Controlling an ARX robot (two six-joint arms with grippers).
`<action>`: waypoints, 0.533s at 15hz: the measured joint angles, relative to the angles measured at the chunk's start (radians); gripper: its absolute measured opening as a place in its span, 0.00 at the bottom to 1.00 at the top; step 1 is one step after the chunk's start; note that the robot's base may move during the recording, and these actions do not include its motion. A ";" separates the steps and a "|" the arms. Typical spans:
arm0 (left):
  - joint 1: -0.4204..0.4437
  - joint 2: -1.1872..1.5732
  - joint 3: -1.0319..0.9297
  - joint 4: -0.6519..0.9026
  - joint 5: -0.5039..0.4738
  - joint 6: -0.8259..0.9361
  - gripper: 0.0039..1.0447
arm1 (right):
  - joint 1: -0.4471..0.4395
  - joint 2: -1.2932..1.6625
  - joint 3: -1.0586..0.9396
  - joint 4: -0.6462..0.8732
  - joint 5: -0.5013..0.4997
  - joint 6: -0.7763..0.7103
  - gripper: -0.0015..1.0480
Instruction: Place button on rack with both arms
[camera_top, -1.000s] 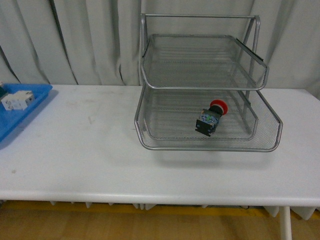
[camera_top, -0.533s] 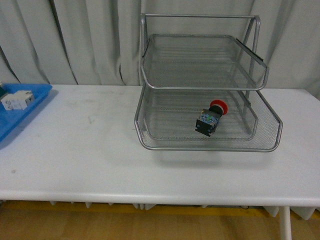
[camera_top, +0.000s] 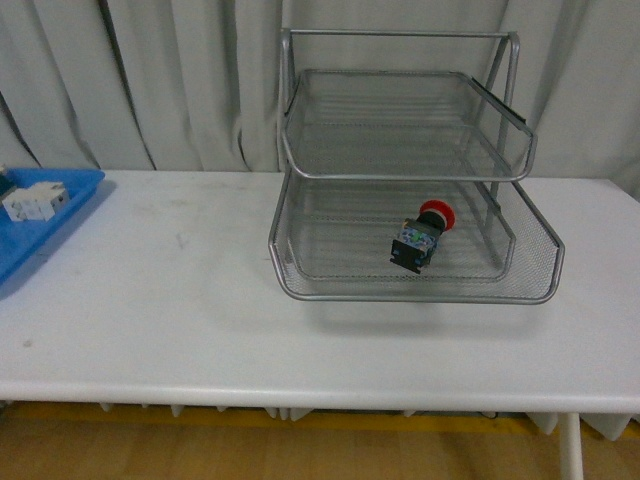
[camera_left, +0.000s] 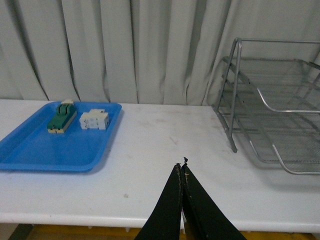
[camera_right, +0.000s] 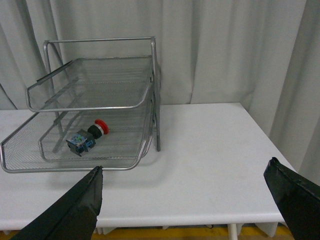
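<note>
The button (camera_top: 423, 236), with a red cap on a black-and-blue body, lies on its side in the lower tray of the silver wire-mesh rack (camera_top: 400, 160). It also shows in the right wrist view (camera_right: 86, 137), inside the rack (camera_right: 95, 75). Neither arm shows in the front view. My left gripper (camera_left: 182, 167) is shut and empty above the table, with the rack (camera_left: 280, 100) off to one side. My right gripper (camera_right: 185, 175) is wide open and empty above the table, back from the rack.
A flat blue tray (camera_top: 60, 215) at the table's left end holds a white blocky component (camera_left: 95, 120) and a green-and-cream switch block (camera_left: 62, 118). The white table (camera_top: 180, 310) ends at its front edge near the grippers. Grey curtains hang behind.
</note>
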 joint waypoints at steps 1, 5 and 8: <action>0.000 0.000 0.000 0.005 0.000 0.000 0.10 | 0.000 0.000 0.000 0.001 0.000 0.000 0.94; 0.000 0.000 0.000 0.005 0.000 0.000 0.57 | 0.000 0.000 0.000 0.001 0.000 0.000 0.94; 0.000 0.000 0.000 0.005 0.000 0.000 0.83 | 0.000 0.000 0.000 0.001 0.000 0.000 0.94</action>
